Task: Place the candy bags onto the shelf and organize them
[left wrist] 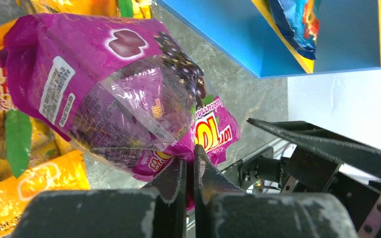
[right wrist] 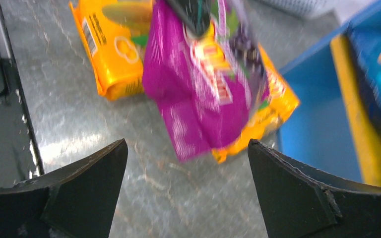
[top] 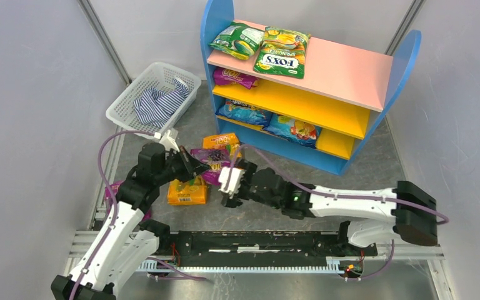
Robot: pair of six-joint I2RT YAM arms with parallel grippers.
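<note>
My left gripper [top: 195, 164] [left wrist: 191, 161] is shut on the lower edge of a purple candy bag [top: 214, 164] [left wrist: 119, 84], pinching it between both fingers. The bag looks raised off the floor in the right wrist view, blurred [right wrist: 198, 94]. My right gripper [top: 230, 182] [right wrist: 187, 148] is open just short of that bag, nothing between its fingers. Two orange bags [top: 187, 191] [top: 220, 142] lie beneath and behind it. The shelf [top: 350, 69] holds a green bag [top: 237, 39] and a FOX'S bag [top: 282, 53] on top, and a purple bag [top: 234, 77] on its upper yellow board.
Two blue bags [top: 244, 112] [top: 294, 128] lie on the shelf's lower yellow board. A white mesh basket [top: 131, 100] with a striped cloth [top: 159, 100] stands at the back left. Grey walls close in both sides. The arms' base rail [top: 256, 244] runs along the near edge.
</note>
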